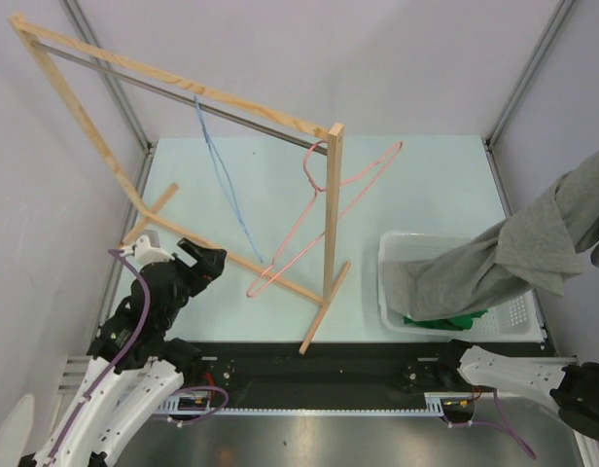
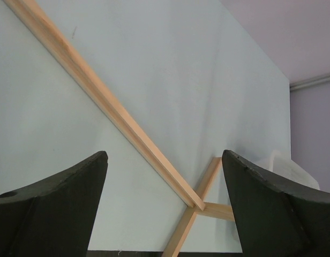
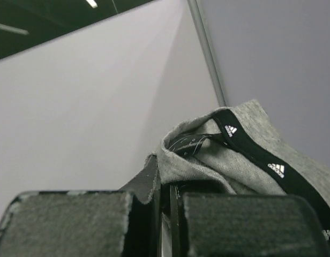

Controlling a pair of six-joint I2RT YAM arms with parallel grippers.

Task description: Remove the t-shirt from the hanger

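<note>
My right gripper (image 3: 166,214) is clamped tight on the shirt (image 1: 533,243). Its two flat, fuzzy-faced pads are pressed together, with a fold of grey jersey pinched between them near the collar. In the right wrist view the knit looks soft and heathered. A black neck tape (image 3: 250,152) with small white logos runs inside the neckline (bunched up, not lying flat).

From above, the shirt hangs as a long, wrinkled grey drape from high at the right edge down into the bin (image 1: 389,255). The bin is a white rectangular plastic tub, perforated along one edge, at the right of the table (image 1: 426,185). The shirt's lower end lies inside it, over a bit of green cloth (image 1: 453,319).

The shirt is clear of both hangers. The pink hanger (image 1: 308,170), thin bent wire, hangs bare and tilted on the rack (image 1: 331,224), beside the upright post. The blue hanger (image 1: 225,190), also thin wire, dangles from the rail to its left. The rack is plain, square-section pale wood with a grey rail under the top beam.

My left gripper (image 1: 200,263) is spread wide with nothing in it, low over the matte, pale table by the rack's foot. Its dark, wedge-shaped fingers (image 2: 58,203) frame the wooden base bar.
</note>
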